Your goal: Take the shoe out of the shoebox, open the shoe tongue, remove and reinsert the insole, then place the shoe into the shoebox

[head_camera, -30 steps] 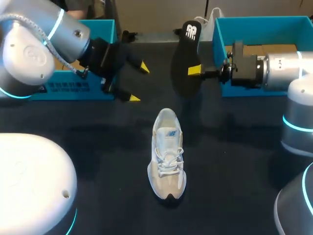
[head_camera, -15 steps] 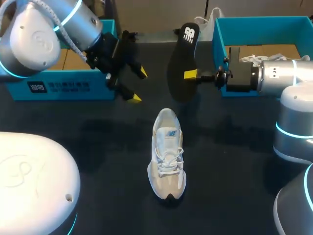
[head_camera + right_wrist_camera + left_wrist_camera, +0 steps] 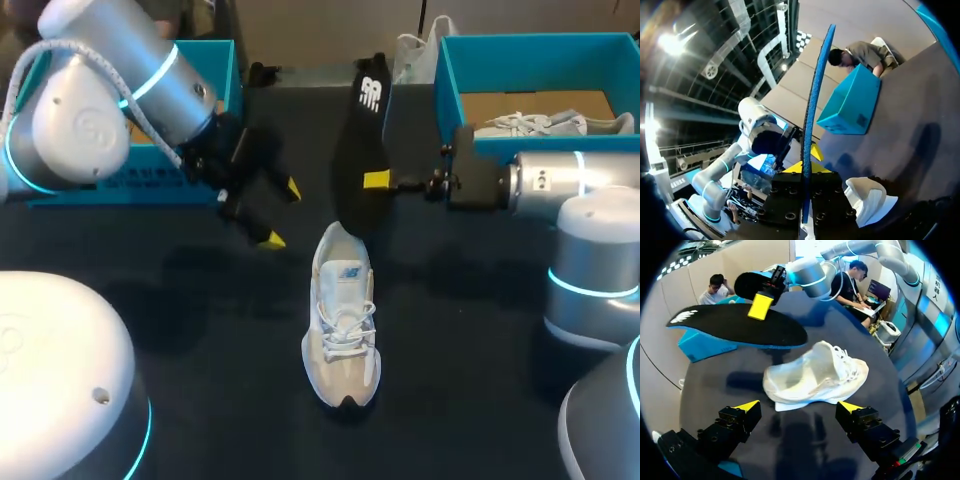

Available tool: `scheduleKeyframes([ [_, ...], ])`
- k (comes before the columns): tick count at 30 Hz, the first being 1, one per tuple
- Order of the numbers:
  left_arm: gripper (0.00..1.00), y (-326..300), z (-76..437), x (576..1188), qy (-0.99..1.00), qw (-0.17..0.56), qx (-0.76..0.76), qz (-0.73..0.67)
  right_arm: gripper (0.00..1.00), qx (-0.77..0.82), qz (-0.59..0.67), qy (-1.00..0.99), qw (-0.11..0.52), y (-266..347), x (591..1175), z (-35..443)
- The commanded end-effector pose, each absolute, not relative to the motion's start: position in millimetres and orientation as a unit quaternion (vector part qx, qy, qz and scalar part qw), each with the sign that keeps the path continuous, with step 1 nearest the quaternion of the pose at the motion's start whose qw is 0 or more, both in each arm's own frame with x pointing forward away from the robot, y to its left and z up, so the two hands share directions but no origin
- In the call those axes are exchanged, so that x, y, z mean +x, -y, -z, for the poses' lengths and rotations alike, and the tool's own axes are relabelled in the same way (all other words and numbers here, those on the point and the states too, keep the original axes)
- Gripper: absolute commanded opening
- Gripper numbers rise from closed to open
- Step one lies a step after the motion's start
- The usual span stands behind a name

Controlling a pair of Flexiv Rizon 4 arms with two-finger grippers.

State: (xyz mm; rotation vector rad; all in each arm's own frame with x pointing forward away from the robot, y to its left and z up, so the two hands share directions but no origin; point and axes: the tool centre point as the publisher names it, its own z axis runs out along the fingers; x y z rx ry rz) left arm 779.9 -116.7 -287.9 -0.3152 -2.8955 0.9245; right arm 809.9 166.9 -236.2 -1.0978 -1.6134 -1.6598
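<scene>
A dark table (image 3: 470, 380) carries two teal shoeboxes. The left shoebox (image 3: 130, 180) sits at the far left, behind the left arm (image 3: 110, 100). The right shoebox (image 3: 450, 90) stands open at the far right and holds a second pale sneaker (image 3: 555, 122), just beyond the right arm (image 3: 560, 185), which reaches in level from the right.

A white and grey shoe (image 3: 342, 320) stands upright on its sole at the middle of the table, toe toward the near edge, heel opening toward the far side, apart from both grippers.

Above the table just beyond the heel, the black insole (image 3: 358, 140) is held roughly flat with its logo end farthest away. It is clamped between the fingers of the right gripper (image 3: 378, 181); the right wrist view shows it edge-on between them.

The left gripper (image 3: 280, 214) hovers to the far left of the shoe, jaws wide apart around nothing. In its wrist view the shoe lies ahead of them.
</scene>
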Motion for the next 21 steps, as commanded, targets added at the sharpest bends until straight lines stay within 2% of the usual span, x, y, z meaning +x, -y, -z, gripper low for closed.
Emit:
scheduleKeyframes([
  [1,1.0,117,293,780,0.947,0.044,-0.101,-0.303,0.0,-0.416,0.624,0.6,0.277,-179,810,241],
  [11,1.0,117,293,780,0.947,0.044,-0.101,-0.303,0.0,-0.416,0.624,0.6,0.277,-179,810,241],
  [21,1.0,126,331,772,0.949,0.05,-0.078,-0.303,0.0,-0.375,0.653,0.606,0.256,-184,811,256],
])
